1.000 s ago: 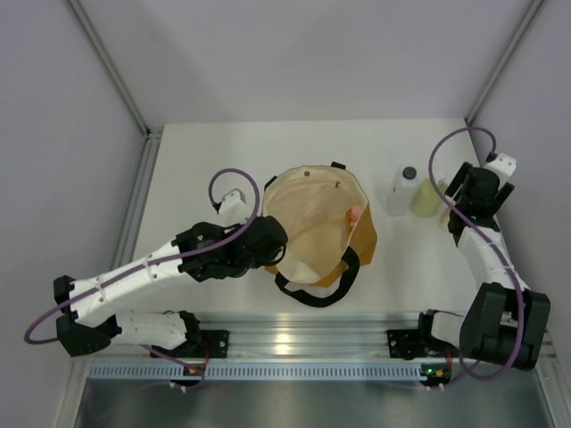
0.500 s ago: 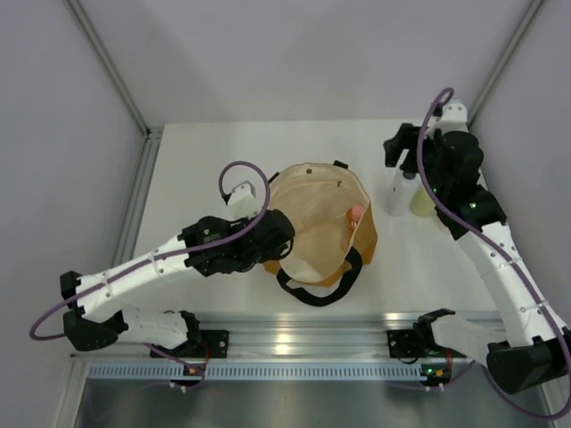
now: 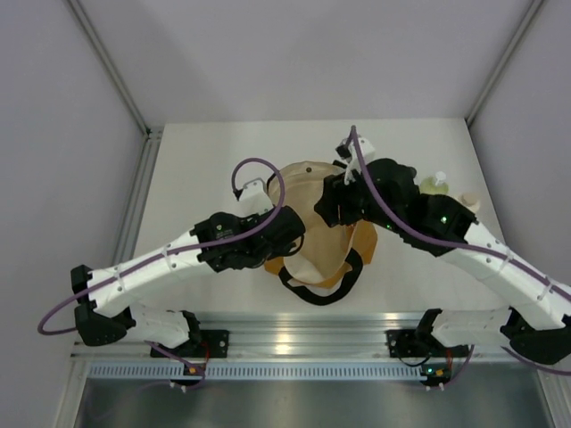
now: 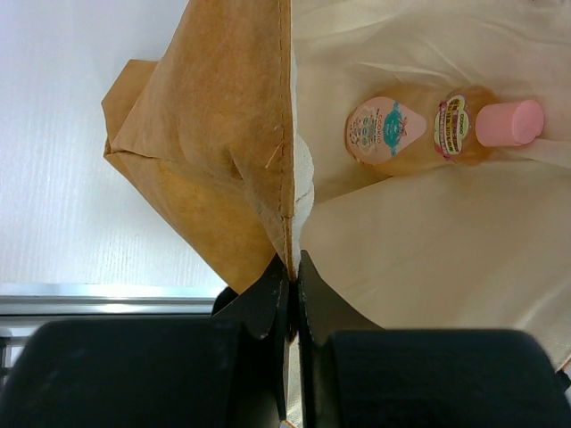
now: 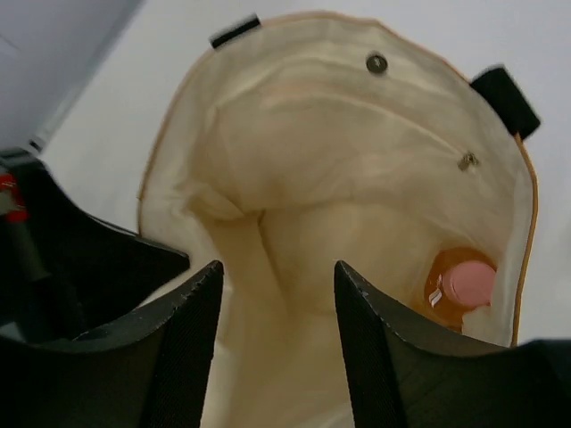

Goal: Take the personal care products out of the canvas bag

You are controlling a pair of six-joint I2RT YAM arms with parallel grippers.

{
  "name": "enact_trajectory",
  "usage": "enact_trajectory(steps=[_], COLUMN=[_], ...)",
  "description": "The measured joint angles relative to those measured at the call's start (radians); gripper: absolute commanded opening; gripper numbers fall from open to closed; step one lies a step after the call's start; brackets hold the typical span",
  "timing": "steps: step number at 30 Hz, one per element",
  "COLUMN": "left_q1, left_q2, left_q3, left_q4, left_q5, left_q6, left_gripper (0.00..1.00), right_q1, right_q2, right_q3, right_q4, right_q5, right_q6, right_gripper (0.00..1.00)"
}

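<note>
The tan canvas bag [image 3: 308,254] stands open at the table's middle, cream lining [image 5: 339,160] showing. My left gripper [image 4: 293,267] is shut on the bag's left rim, one finger on each side of the cloth; in the top view that left gripper [image 3: 284,239] sits at the rim. A slim orange bottle [image 4: 446,129] with a pink cap lies inside the bag against the lining. My right gripper [image 5: 278,267] hangs open above the mouth, and the orange bottle [image 5: 462,285] is to its right, untouched. On the table right of the bag stand a yellow-green bottle [image 3: 434,185] and a beige bottle [image 3: 466,201].
The bag's black loop handle [image 3: 323,287] lies on the table toward the near edge. The right arm [image 3: 419,214] crosses over the space between the bag and the bottles. Grey walls close in the table [image 3: 196,169] at left, back and right.
My right arm has swung from the bottles at the right to above the bag's mouth, and its jaws have narrowed. My left gripper has kept its hold on the rim, shifting slightly.
</note>
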Motion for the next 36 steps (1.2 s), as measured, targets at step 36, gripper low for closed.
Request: enact_trajectory(steps=[36], left_q1=[0.000], left_q2=[-0.048], left_q3=[0.030], left_q4=[0.003], left_q5=[-0.025], left_q6=[-0.006], left_gripper=[0.00], right_q1=[-0.083], right_q2=[0.439], right_q3=[0.212], right_q4=[-0.565], right_q5=[0.395], right_q6=[0.050], right_gripper=[0.56])
